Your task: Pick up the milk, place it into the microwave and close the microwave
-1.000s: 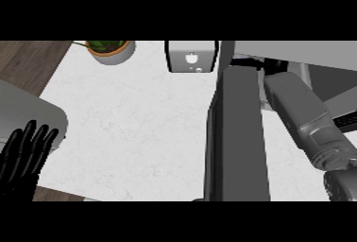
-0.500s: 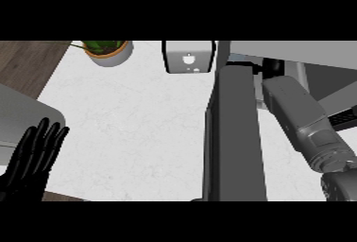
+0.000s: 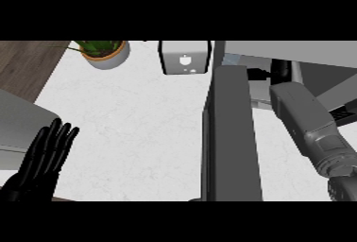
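A light grey box with a drop mark, likely an appliance, stands upright at the counter's back, just left of the microwave door's far end. The microwave door stands open, seen edge-on as a long dark slab. My right forearm stretches along the door's right side toward the microwave body. Only a black part of the right hand shows at the opening, and what it holds is hidden. My left hand rests open at the lower left, fingers straight and holding nothing.
A potted green plant sits at the back left of the white counter. A wooden floor strip lies at the far left. A grey appliance juts in at the left edge above my left hand.
My left hand has drifted slightly right, further into view. The right forearm has shifted a little toward the lower right. The light grey box has stayed put.
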Available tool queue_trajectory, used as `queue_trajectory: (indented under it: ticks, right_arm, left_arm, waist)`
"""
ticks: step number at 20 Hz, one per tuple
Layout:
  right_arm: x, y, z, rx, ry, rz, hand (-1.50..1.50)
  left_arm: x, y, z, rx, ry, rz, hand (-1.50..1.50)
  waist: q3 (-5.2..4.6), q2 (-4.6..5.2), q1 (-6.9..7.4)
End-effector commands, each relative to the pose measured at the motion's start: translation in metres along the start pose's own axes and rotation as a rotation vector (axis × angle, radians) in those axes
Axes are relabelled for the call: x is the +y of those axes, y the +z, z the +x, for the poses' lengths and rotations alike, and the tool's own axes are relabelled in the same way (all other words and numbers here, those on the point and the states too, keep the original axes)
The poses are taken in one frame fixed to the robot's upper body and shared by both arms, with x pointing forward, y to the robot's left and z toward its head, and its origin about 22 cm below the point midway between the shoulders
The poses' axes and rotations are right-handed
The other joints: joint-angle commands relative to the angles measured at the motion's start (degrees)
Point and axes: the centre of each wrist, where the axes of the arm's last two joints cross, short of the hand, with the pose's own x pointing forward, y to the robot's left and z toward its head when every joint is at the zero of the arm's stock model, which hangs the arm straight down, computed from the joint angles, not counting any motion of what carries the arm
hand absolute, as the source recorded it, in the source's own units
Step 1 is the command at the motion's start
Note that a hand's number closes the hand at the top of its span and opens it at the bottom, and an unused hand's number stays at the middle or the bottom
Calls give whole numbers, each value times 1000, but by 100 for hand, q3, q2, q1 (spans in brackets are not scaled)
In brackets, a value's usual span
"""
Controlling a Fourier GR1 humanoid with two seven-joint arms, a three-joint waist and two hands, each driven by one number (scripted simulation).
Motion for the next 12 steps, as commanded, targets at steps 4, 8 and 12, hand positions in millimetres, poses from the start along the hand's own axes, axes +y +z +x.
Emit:
queue_trajectory:
  ticks: [4, 8, 12]
  right_arm:
    - [-14, 4, -13, -9, -63, 52, -150]
    - [5, 15, -15, 4, -105, 46, -150]
    - [-13, 17, -26, 20, -129, 46, -150]
  left_arm:
    - [-6, -4, -3, -5, -10, -4, -150]
    - [-17, -7, -1, 0, 14, -12, -150]
    - [-21, -7, -8, 18, 11, -30, -150]
  waist:
    - [-2, -40, -98]
    - [-2, -78, -119]
    - [-8, -108, -237]
